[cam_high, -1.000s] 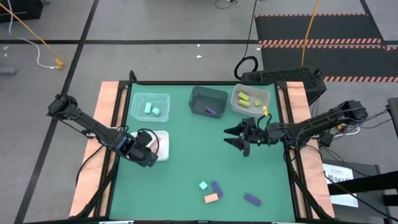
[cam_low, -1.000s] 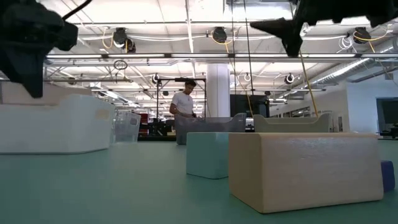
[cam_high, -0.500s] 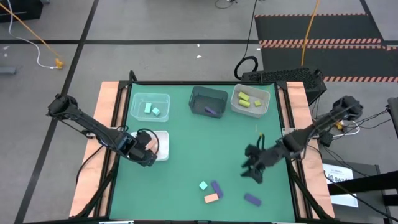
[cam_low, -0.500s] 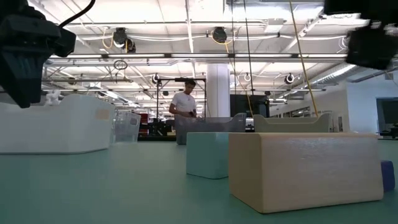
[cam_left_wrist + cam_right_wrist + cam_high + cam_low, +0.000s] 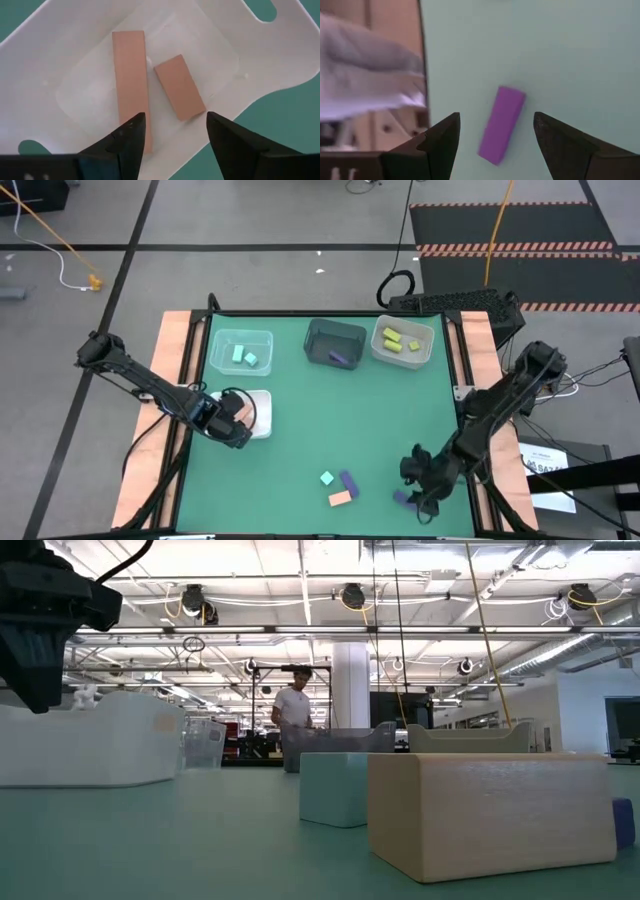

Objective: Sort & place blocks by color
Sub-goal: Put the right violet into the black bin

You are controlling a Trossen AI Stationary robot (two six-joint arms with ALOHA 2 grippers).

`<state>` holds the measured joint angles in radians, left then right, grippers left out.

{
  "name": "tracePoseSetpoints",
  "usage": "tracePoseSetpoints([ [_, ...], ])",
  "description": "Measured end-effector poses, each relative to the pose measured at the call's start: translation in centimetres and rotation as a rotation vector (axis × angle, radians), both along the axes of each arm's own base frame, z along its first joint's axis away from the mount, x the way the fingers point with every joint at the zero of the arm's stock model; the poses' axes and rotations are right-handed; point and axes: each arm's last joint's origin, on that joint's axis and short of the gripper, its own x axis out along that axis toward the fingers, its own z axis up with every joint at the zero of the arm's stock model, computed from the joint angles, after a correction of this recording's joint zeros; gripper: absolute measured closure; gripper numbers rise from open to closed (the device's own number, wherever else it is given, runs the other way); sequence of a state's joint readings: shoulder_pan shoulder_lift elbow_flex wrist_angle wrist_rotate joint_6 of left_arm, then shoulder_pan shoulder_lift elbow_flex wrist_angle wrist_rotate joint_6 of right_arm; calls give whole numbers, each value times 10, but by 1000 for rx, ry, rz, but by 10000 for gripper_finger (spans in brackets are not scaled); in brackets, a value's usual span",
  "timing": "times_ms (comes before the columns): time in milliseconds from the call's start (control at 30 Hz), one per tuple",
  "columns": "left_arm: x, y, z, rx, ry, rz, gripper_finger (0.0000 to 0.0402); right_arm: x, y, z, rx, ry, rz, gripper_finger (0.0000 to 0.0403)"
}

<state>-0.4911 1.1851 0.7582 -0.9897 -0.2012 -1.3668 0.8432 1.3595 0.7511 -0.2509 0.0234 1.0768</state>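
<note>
Now right pincer [image 5: 425,502] is hovering wide open over the purple bar block [image 5: 502,123]; left pincer [image 5: 172,131], empty, is gaping above two flat salmon bars [image 5: 131,80] in the white tray [image 5: 250,55].

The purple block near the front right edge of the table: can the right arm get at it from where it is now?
Probably yes. The right gripper hangs over the purple block with its fingers open, and the block lies alone on bare green table between them. Nothing stands in the way; the other loose blocks lie apart.
</note>
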Motion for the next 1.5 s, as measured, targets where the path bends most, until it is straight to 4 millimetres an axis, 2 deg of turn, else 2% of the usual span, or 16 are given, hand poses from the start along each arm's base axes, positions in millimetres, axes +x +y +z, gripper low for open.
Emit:
tracePoseSetpoints([
  [200,0,0,0,6,3,-23,203,5,15,-9,-169,135,40,161],
  [433,0,0,0,7,3,-30,210,18,30,-8,-145,152,-28,161],
  [667,0,0,0,15,0,-31,212,23,33,-24,-186,182,-118,161],
  [1000,0,0,0,31,6,-94,215,25,35,-42,-244,220,-135,165],
  [1133,0,1,0,43,0,-92,215,25,34,-42,-252,226,-136,198],
  [1400,1,1,1,79,-22,-94,215,19,26,-46,-350,268,-148,317],
  [1500,2,1,1,83,-26,-93,215,18,25,-47,-362,288,-148,321],
])
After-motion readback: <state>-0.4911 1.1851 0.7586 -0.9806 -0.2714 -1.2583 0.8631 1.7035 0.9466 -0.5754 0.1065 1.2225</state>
